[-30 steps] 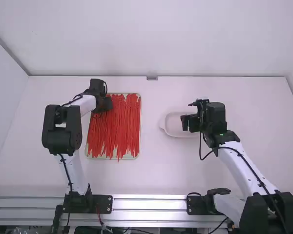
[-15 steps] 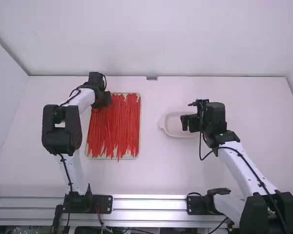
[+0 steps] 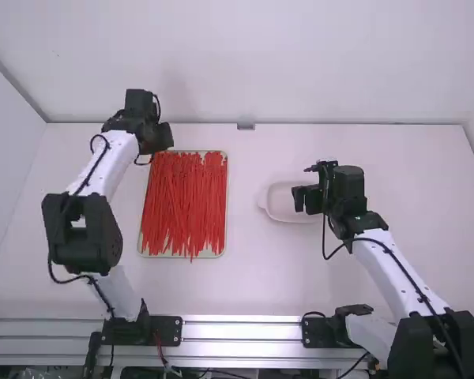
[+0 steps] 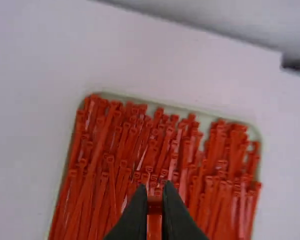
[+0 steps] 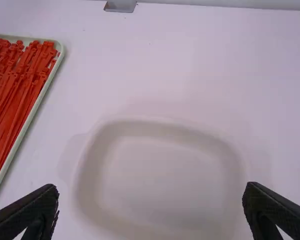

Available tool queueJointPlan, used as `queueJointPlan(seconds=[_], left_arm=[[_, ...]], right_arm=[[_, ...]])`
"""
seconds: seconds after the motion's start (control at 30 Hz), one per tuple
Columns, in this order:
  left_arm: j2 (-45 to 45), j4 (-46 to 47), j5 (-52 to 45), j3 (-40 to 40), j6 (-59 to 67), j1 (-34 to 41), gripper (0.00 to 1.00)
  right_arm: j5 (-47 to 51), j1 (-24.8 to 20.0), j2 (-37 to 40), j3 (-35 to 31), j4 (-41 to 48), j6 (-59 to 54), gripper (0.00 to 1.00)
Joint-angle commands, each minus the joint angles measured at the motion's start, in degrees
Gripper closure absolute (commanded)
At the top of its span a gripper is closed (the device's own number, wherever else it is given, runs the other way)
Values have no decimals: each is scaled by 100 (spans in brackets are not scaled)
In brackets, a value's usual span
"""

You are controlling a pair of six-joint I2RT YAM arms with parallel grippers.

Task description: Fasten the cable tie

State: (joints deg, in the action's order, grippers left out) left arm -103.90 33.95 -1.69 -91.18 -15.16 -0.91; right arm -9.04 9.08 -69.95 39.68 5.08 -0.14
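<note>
**Step in hand (our judgement):** lift one tie clear of the stock and present it for threading.

**1. Status**
- The left tool (image 4: 154,194) is clamped on a single red cable tie (image 4: 154,222), which shows as a narrow strip between its two fingers.
- In the high view this tool hovers near the 11 o'clock corner of the tray (image 3: 225,201), raised above the pile of red ties (image 3: 186,207).
- The right tool (image 3: 306,197) is spread wide and holds nothing.
- It hangs over the white dish (image 5: 160,170), which sits at 3 o'clock from the tray on the tabletop (image 3: 363,150).

**2. Procedure**
- We hold the clamp firm and raise the tie until its free length hangs clear of the pile, because neighbouring ties may snag on it.
- We cannot tell whether the left tool holds the head or the tail, so we confirm this before the handover.
- We carry the tie towards the middle of the tabletop and bring the right tool towards 9 o'clock to meet it.
- We narrow the right tool's opening before it takes the free end.
- We feed the tail through the head and pull straight along the strap.

**3. Caution**
- A thin strap is likely to pivot in the grip, so we move slowly and avoid twisting.
</note>
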Motion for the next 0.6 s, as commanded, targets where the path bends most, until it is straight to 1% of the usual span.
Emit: queueJointPlan(seconds=[0.0,0.17,0.27,0.33,0.43,0.5,0.57], left_arm=[[640,66,-22,-63,-4,15,98],[1390,72,-22,168,-4,15,98],[2061,72,-17,444,-4,63,98],[2583,-11,52,748,-4,107,98],[3097,-140,214,1117,-9,203,98],[3751,-385,313,1679,-55,337,98],[4079,-529,306,1996,-57,396,98]], right_arm=[[-17,0,-7,155,-11,11,2],[-13,-2,-7,155,-11,9,2],[-20,-4,-7,155,-11,9,2],[-44,-2,-7,155,-13,9,2],[-140,-4,-7,155,-15,2,2],[-195,-4,-7,155,-22,-13,2],[-256,-4,-7,155,-22,-15,2]])
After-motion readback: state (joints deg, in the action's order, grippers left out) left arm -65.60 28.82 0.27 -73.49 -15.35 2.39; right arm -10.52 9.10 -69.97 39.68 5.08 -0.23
